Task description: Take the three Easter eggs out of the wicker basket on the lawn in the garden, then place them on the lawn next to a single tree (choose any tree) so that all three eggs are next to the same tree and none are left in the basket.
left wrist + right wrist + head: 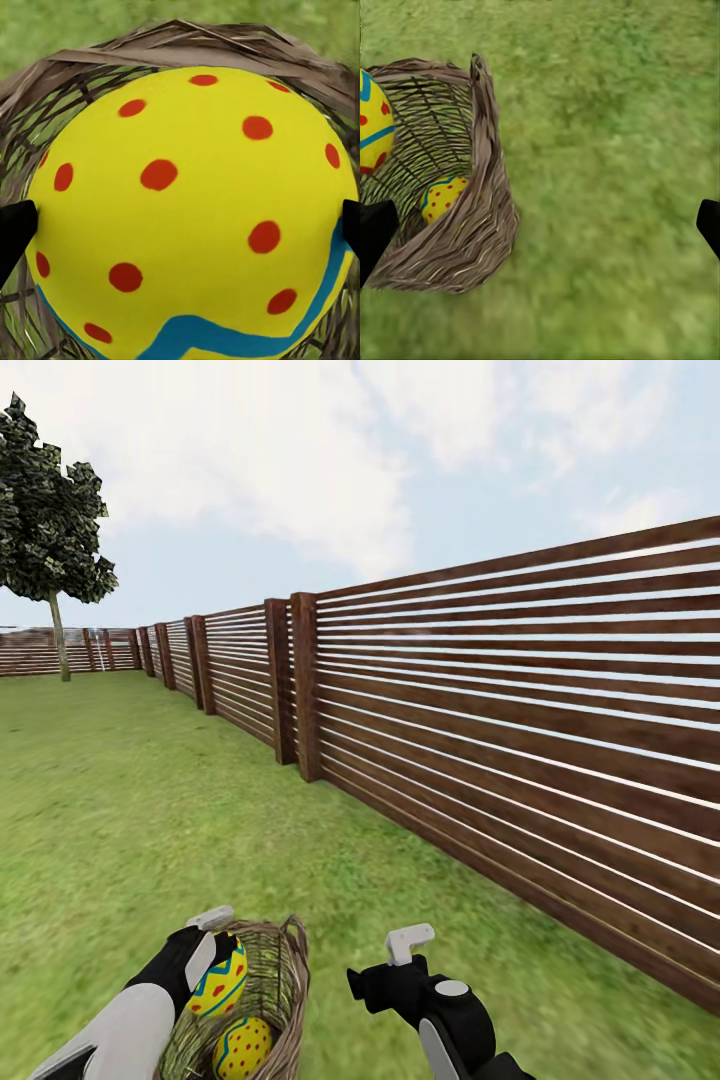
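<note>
The wicker basket (285,985) stands on the lawn (140,810) right in front of me. My left gripper (215,948) is shut on one Easter egg (225,980), yellow with red dots and a blue-edged band, held at about rim height over the basket's left side. That egg (191,210) fills most of the left wrist view, with dark fingertips (15,234) at its sides. A second egg (242,1048) lies inside the basket (484,225). My right gripper (385,960) is open over the grass just right of the basket. A tree (50,530) stands far off at the back left.
A long dark slatted wooden fence (520,740) runs along the right and meets another stretch behind the tree. Open grass lies between me and the tree. The ground to the basket's right (607,187) is bare grass.
</note>
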